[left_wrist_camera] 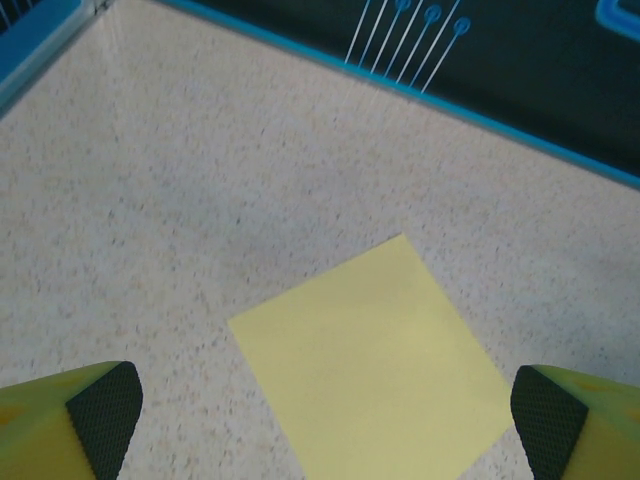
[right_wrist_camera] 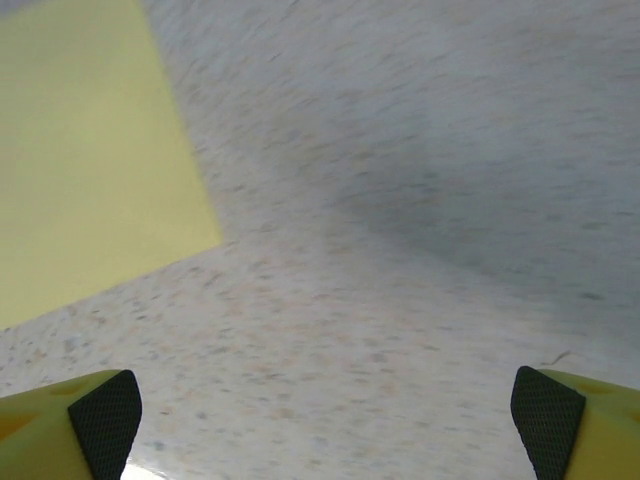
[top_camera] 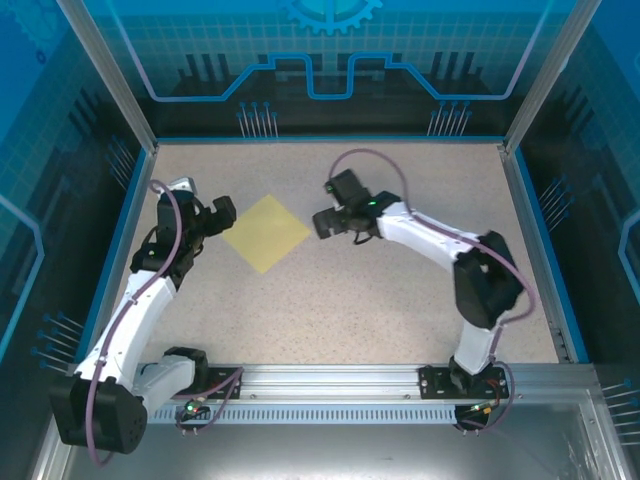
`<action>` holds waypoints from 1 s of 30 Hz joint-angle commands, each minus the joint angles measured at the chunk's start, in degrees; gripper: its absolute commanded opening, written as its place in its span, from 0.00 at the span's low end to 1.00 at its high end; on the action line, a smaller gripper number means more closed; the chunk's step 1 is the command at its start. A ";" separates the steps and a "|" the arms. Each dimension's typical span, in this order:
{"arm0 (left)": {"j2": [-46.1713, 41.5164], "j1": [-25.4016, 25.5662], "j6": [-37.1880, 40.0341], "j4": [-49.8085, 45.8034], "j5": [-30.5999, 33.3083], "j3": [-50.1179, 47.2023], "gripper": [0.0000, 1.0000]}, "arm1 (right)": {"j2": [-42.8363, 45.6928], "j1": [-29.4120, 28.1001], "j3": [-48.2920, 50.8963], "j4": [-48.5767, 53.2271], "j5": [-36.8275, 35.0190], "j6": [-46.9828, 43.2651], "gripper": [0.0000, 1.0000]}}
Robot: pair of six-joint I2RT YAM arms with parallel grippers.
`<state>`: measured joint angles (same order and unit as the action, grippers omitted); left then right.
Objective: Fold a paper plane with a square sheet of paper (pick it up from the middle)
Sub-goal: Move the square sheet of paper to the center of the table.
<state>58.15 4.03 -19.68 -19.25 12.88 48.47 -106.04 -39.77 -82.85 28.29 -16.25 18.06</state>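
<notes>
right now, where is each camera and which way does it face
top: above and behind, looking down on the table; left arm and right arm flank the paper.
left wrist: on its arm, looking down at the paper; left fingers open at bottom corners.
right wrist: low over the table, paper's corner upper left; right fingers open below.
shared: the paper, in all three.

Robot's left arm (top_camera: 150, 290) reaching forward, left gripper (top_camera: 222, 213) just left of the sheet (top_camera: 266, 233), jaws wide apart, right arm (top_camera: 440, 240) bent at the elbow, right gripper (top_camera: 326, 222) just right of the sheet, jaws wide apart, empty
</notes>
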 commanded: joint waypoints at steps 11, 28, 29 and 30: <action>0.56 0.42 -1.25 -6.16 -2.39 1.98 0.99 | -30.39 -8.63 -34.77 19.07 -7.30 3.89 0.99; 0.91 0.38 -1.71 -5.89 -2.03 1.33 0.99 | -34.23 -6.33 -28.76 27.08 -13.76 4.82 0.99; 1.08 0.36 -1.75 -5.90 -2.16 1.32 0.99 | -31.92 -5.67 -24.42 27.16 -13.82 6.31 0.99; 1.17 0.41 -1.91 -5.94 -2.25 1.28 0.99 | -29.43 -5.02 -20.61 27.09 -13.58 7.64 0.99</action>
<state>58.74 4.03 -20.75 -24.18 11.09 48.71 -136.92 -47.59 -113.43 46.06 -27.55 23.00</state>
